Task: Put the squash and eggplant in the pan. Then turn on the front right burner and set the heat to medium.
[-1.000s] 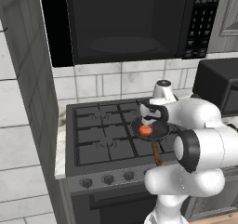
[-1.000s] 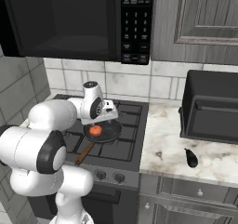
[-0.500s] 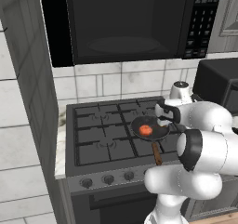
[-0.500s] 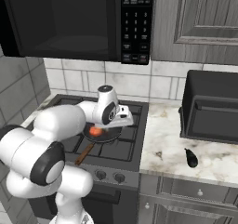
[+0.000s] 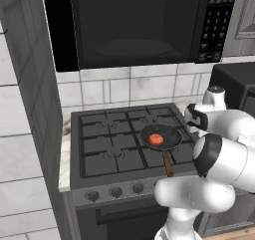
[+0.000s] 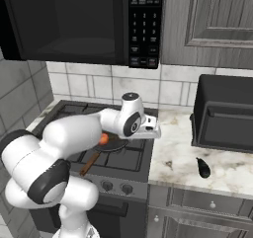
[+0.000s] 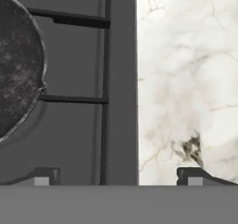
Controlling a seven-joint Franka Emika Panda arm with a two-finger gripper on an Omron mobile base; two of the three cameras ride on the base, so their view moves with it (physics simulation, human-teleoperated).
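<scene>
The dark pan [image 5: 167, 136] with its wooden handle [image 5: 168, 164] sits on the right side of the stove, and its rim also shows in the hand view [image 7: 18, 69]. An orange-red squash [image 5: 156, 139] lies inside it. The pan covers the front right burner. The dark eggplant [image 6: 202, 167] lies on the marble counter to the right of the stove. My gripper [image 6: 148, 133] hangs open and empty over the seam between stove and counter, just right of the pan [image 6: 112, 144]. In the hand view, my gripper [image 7: 116, 181] has one fingertip over the stove and the other over the marble.
A black countertop oven [image 6: 227, 114] stands at the back right of the counter [image 6: 232, 170]. A microwave [image 5: 134, 22] hangs above the stove. Round knobs [image 5: 116, 191] line the stove's front panel. A tiled wall stands at the left.
My hand has swung right, from above the pan to the stove's right edge. The squash stays in the pan. The eggplant has not moved.
</scene>
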